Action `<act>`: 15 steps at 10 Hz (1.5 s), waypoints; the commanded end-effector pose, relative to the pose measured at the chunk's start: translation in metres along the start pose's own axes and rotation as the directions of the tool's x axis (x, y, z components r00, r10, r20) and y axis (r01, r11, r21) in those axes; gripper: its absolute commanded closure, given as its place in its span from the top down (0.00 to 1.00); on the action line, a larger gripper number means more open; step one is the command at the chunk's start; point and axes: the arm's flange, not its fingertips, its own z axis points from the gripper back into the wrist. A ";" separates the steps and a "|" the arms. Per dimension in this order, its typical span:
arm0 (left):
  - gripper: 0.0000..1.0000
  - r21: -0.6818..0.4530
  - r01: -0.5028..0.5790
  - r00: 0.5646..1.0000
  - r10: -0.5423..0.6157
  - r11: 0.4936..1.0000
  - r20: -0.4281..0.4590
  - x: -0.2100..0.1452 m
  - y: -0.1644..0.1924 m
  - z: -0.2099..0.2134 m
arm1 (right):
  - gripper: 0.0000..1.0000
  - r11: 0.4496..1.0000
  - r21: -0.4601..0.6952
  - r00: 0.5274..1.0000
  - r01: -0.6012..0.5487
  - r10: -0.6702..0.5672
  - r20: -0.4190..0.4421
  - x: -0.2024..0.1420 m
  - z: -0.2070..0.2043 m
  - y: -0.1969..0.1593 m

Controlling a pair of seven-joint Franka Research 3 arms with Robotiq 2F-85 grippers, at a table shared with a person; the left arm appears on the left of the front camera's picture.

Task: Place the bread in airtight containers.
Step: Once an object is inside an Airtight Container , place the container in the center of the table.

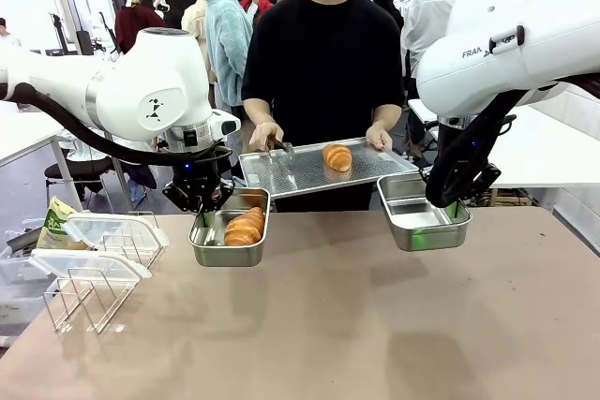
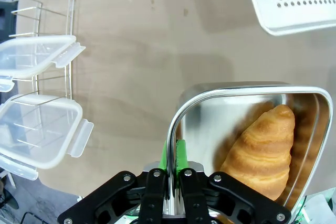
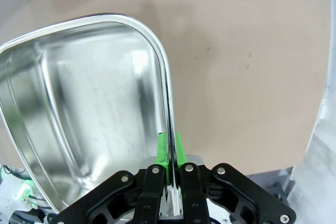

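Front view: left gripper [image 1: 200, 201] clamped on the centre-left tin [image 1: 228, 257] holding one croissant roll [image 1: 245, 228], right gripper [image 1: 448, 205] clamped on the empty tin [image 1: 433, 237], which likely next needs the second roll [image 1: 337, 157] from the upper-centre perforated tray [image 1: 281, 173].

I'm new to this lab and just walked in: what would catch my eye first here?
Both grippers are clamped on steel tins by the rim: the left gripper holds the left tin with a golden roll inside, and the right gripper holds the empty right tin. On the far side, a person holds out a perforated tray carrying a second roll.
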 end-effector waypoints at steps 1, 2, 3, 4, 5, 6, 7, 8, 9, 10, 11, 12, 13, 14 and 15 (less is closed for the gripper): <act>0.00 0.002 0.000 1.000 0.000 1.000 0.006 0.000 0.001 0.002 | 0.00 1.000 -0.002 1.000 0.000 0.000 0.004 -0.003 0.001 -0.001; 0.00 0.002 0.000 1.000 0.000 1.000 0.006 0.000 0.001 0.002 | 0.00 1.000 -0.002 1.000 0.000 0.000 0.004 -0.003 0.001 -0.001; 0.00 0.002 0.000 1.000 0.000 1.000 0.006 0.000 0.001 0.002 | 0.00 1.000 -0.002 1.000 0.000 0.000 0.004 -0.003 0.001 -0.001; 0.00 0.002 0.000 1.000 0.000 1.000 0.006 0.000 0.001 0.002 | 0.00 1.000 -0.002 1.000 0.000 0.000 0.004 -0.003 0.001 -0.001; 0.00 0.002 0.000 1.000 0.000 1.000 0.006 0.000 0.001 0.002 | 0.00 1.000 -0.002 1.000 0.000 0.000 0.004 -0.003 0.001 -0.001; 0.00 0.002 0.000 1.000 0.000 1.000 0.006 0.000 0.001 0.002 | 0.00 1.000 -0.002 1.000 0.000 0.000 0.004 -0.003 0.001 -0.001; 0.00 0.002 0.000 1.000 0.000 1.000 0.006 0.000 0.001 0.002 | 0.00 1.000 -0.002 1.000 0.000 0.000 0.004 -0.003 0.001 -0.001; 0.00 0.002 0.000 1.000 0.000 1.000 0.006 0.000 0.001 0.002 | 0.00 1.000 -0.002 1.000 0.000 0.000 0.004 -0.003 0.001 -0.001; 0.00 0.002 0.000 1.000 0.000 1.000 0.006 0.000 0.001 0.002 | 0.00 1.000 -0.002 1.000 0.000 0.000 0.004 -0.003 0.001 -0.001; 0.00 0.002 0.000 1.000 0.000 1.000 0.006 0.000 0.001 0.002 | 0.00 1.000 -0.002 1.000 0.000 0.000 0.004 -0.003 0.001 -0.001; 0.00 0.002 0.000 1.000 0.000 1.000 0.006 0.000 0.001 0.002 | 0.00 1.000 -0.002 1.000 0.000 0.000 0.004 -0.003 0.001 -0.001; 0.00 0.002 0.000 1.000 0.000 1.000 0.006 0.000 0.001 0.002 | 0.00 1.000 -0.002 1.000 0.000 0.000 0.004 -0.003 0.001 -0.001; 0.00 0.002 0.000 1.000 0.000 1.000 0.006 0.000 0.001 0.002 | 0.00 1.000 -0.002 1.000 0.000 0.000 0.004 -0.003 0.001 -0.001; 0.00 0.002 0.000 1.000 0.000 1.000 0.006 0.000 0.001 0.002 | 0.00 1.000 -0.002 1.000 0.000 0.000 0.004 -0.003 0.001 -0.001; 0.00 0.000 0.000 1.000 0.000 1.000 0.000 0.000 0.000 0.000 | 0.00 1.000 -0.002 1.000 0.000 0.000 0.004 -0.003 0.001 -0.001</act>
